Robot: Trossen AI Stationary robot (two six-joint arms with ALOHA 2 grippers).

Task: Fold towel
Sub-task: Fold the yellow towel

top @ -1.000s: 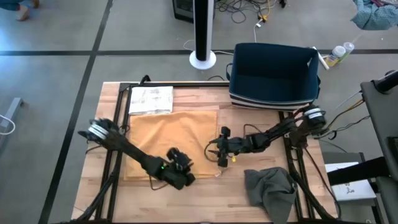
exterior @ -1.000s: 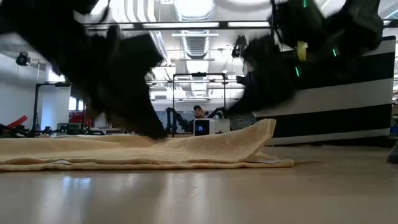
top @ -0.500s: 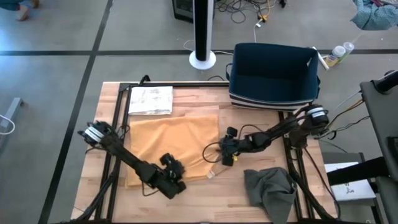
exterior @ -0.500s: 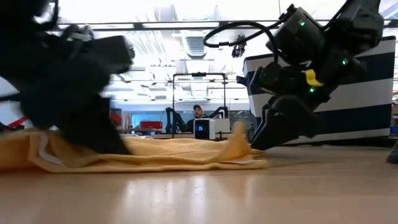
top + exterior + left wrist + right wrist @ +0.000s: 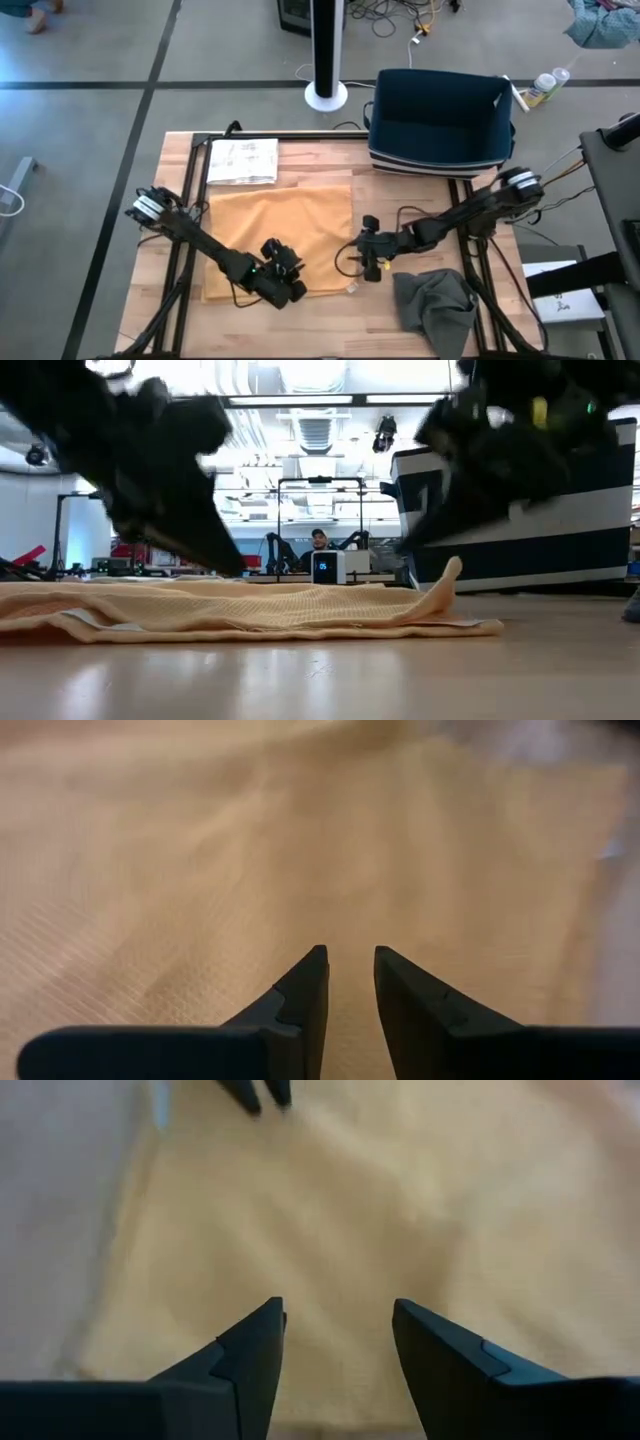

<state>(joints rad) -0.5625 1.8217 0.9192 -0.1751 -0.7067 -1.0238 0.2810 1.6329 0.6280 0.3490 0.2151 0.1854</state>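
the towel (image 5: 275,240) lies doubled on the table (image 5: 330,320), just in front of the paper sheet (image 5: 242,160). in the last second its near right corner has dropped from a lifted peak back to a low curl, and the near edge by the left hand (image 5: 283,283) is now rumpled. the right hand (image 5: 370,255) has drawn off that corner and now sits just beside the towel's right edge, its fingers apart and empty. the left hand hovers over the near edge with its fingers a small gap apart, holding nothing. one fold seems made already, but a fresh grasp looks needed. in the low view both hands are dark blurs, so whether either touches the cloth is hard to tell.
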